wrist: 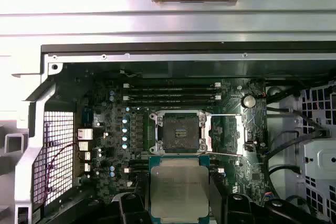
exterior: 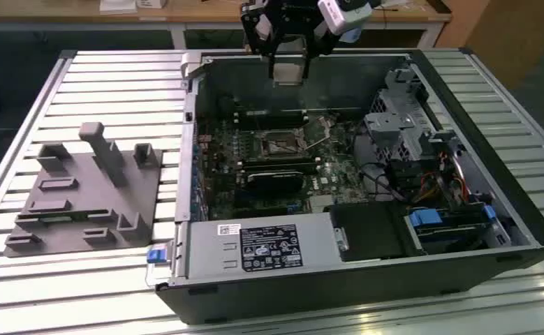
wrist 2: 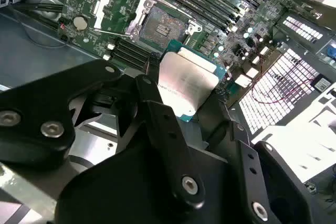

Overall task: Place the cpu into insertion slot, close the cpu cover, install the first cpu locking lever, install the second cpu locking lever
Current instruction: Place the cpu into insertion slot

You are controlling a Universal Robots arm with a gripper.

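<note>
Cpu [wrist: 179, 190] clamped in jaws above open computer case [exterior: 281, 296] on slatted metal table [exterior: 113, 84]; wooden bench [exterior: 207, 12] behind.

The insertion slot [wrist: 177, 132] lay open, with free room right above it. The cpu cover [wrist: 226, 135] stood flipped aside. Cables [wrist: 286, 141] and what looked like memory sticks [wrist: 170, 92] crowded its sides.

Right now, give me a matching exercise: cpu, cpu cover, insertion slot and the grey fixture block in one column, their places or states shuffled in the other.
1 cpu
2 cpu cover
3 insertion slot
4 grey fixture block

A swung open beside the slot
B on the slatted table, outside the case
C clamped in the gripper, over the case
D empty, uncovered

Pairs: 1-C, 2-A, 3-D, 4-B
</note>
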